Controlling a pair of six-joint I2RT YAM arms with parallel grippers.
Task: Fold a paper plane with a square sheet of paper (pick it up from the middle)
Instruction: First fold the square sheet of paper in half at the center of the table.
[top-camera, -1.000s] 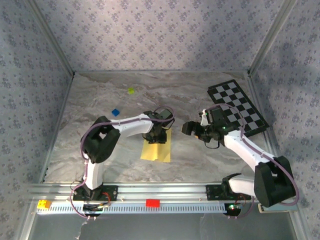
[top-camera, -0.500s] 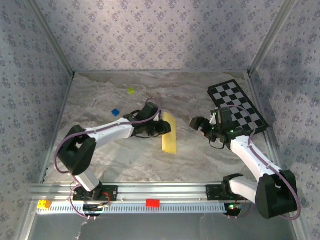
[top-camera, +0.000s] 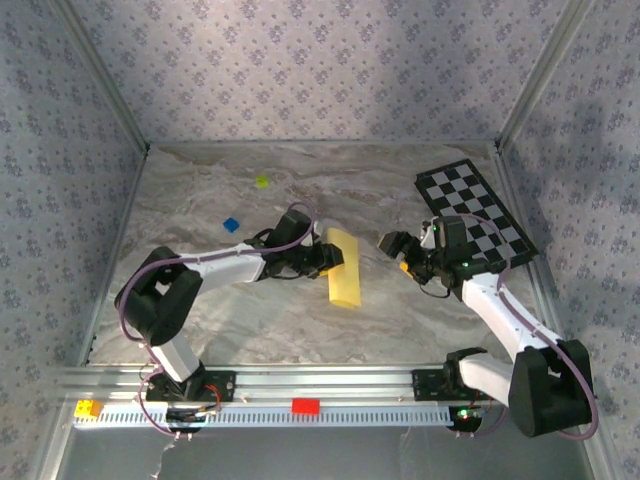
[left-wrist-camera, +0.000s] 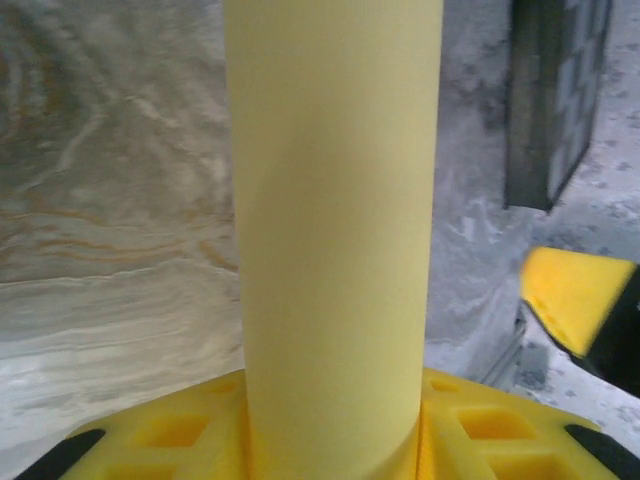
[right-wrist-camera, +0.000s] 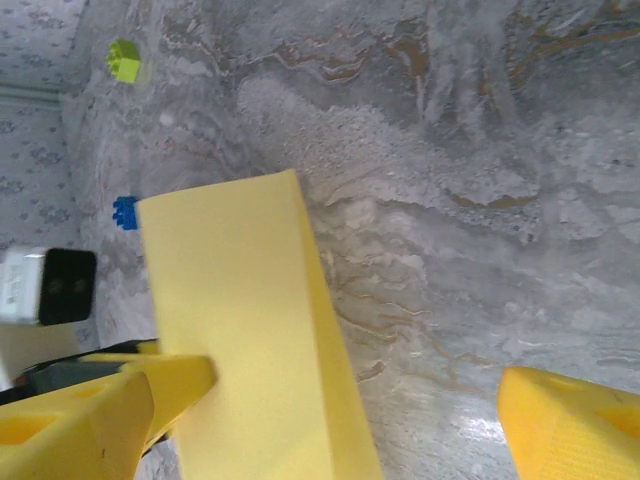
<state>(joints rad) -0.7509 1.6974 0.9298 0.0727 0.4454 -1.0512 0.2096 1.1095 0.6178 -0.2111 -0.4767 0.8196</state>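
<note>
The square sheet of paper (top-camera: 343, 268) is yellow, bent over into a narrow doubled strip, and held off the marble table. My left gripper (top-camera: 322, 259) is shut on its left side. In the left wrist view the sheet (left-wrist-camera: 335, 230) rises as a rounded band from between the yellow jaws of that gripper (left-wrist-camera: 335, 445). My right gripper (top-camera: 396, 250) hangs open a short way right of the sheet, apart from it. In the right wrist view the sheet (right-wrist-camera: 250, 330) stands beyond the wide-open right gripper (right-wrist-camera: 335, 420), and a finger of my left gripper overlaps the sheet's edge.
A black-and-white checkered board (top-camera: 475, 212) lies at the back right. A yellow-green block (top-camera: 262, 181) and a blue block (top-camera: 231, 224) sit on the table left of the sheet. A red block (top-camera: 305, 406) and a yellow block (top-camera: 88, 408) rest on the front rail.
The sheet lay flat under the left gripper a second ago; it is now lifted and bent into a narrow strip, slightly further right. The right gripper drew back to the right, still open.
</note>
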